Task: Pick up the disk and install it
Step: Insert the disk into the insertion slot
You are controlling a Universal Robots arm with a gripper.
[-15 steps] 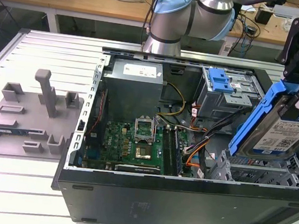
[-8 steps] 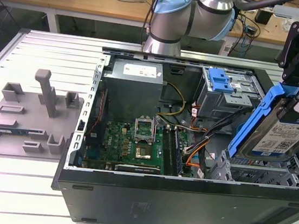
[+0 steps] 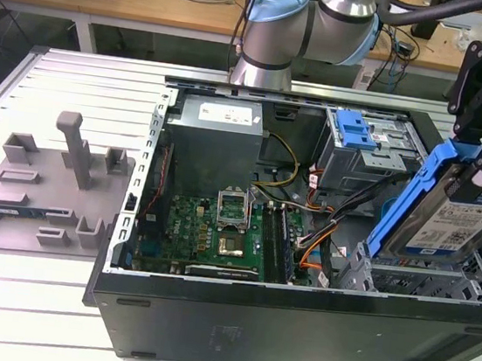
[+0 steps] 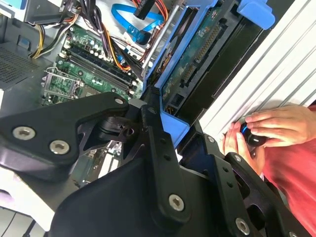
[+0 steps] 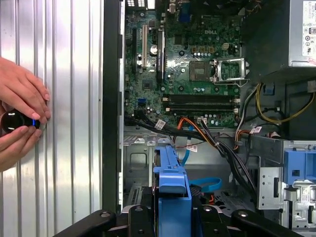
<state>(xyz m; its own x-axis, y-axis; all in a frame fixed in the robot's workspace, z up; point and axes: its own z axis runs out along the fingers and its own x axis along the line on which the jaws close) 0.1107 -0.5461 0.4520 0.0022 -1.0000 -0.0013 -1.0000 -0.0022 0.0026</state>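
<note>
With end effector [image 3: 481,170] clamped on disk [image 3: 457,223], holding it tilted. Positioned just above drive cage [image 3: 422,284] of computer case [image 3: 292,336].

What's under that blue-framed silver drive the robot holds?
Below the blue-framed silver metal disk, clamped in the black gripper, a perforated grey drive cage; its floor is hidden.

Three cameras: one raised outside, two riding close behind the tool [image 5: 170,219].
The exterior view looks down into the computer case [image 3: 293,328]; both wrist views look past the tool's gripped disk [image 5: 170,173] to the motherboard [image 5: 197,64] beyond it, shared by all.
</note>
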